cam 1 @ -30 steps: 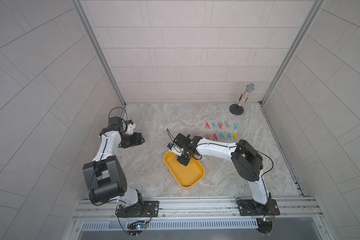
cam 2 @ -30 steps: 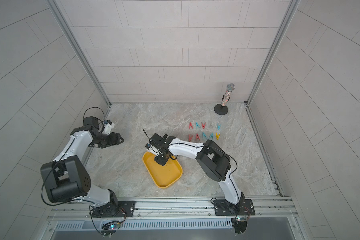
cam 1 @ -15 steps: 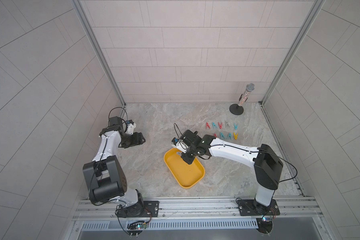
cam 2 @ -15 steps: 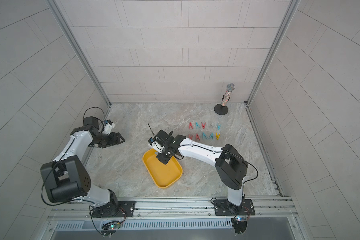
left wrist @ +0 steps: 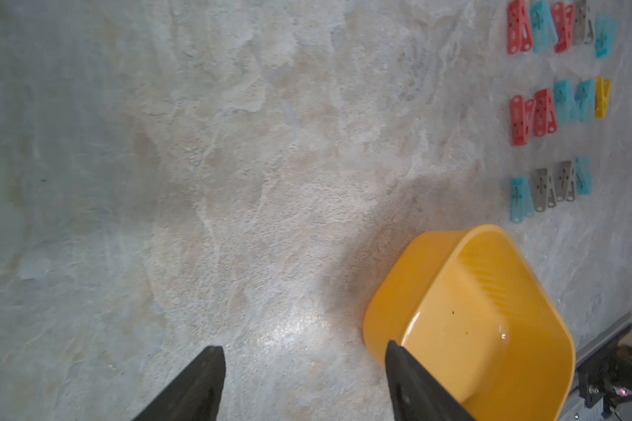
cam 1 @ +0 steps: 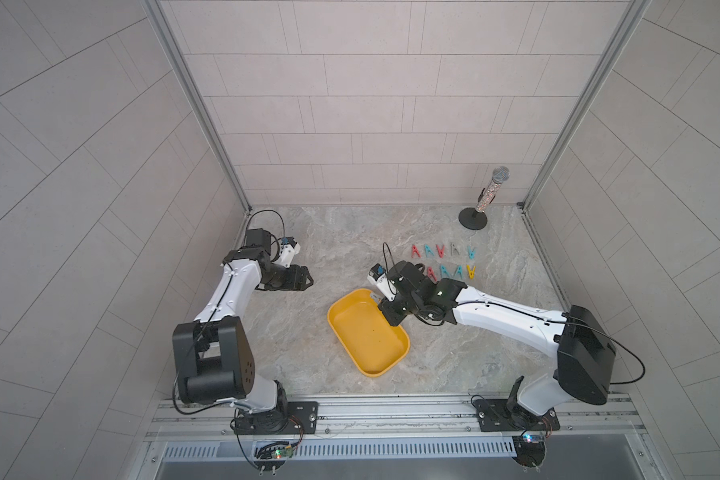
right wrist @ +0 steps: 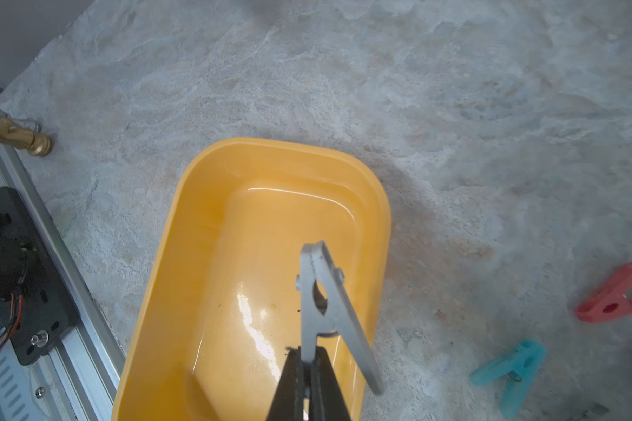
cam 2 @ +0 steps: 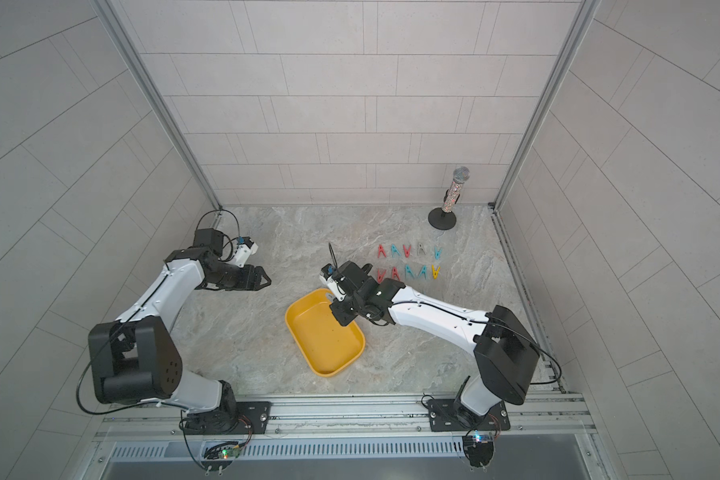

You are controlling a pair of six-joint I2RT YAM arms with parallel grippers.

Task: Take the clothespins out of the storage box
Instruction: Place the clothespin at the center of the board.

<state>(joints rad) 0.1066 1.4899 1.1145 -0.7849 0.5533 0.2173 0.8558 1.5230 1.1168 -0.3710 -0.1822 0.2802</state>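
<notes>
The yellow storage box [cam 1: 352, 347] [cam 2: 308, 347] lies mid-table, and its inside looks empty. My right gripper [right wrist: 309, 359] is shut on one leg of a grey clothespin [right wrist: 320, 302], held just above the box's far right corner [cam 1: 391, 319]. Several other clothespins [cam 1: 445, 271] [cam 2: 408, 272] in red, teal, grey and yellow lie in neat rows on the table beyond the box. The left wrist view shows three rows of these pegs [left wrist: 542, 113]. My left gripper [cam 1: 305, 279] [left wrist: 304, 348] hovers open over bare table left of the box, holding nothing.
A glittery microphone on a black round stand [cam 1: 481, 203] is at the back right corner. A small golden figure [right wrist: 15, 135] lies by the front rail [cam 1: 391, 409]. A red peg [right wrist: 613, 302] and a teal peg [right wrist: 508, 368] lie close to the box's right side.
My right arm has stretched out, its elbow swinging to the right, and the gripper has drifted right over the box with the grey clothespin. The left gripper has also moved right, toward the box.
</notes>
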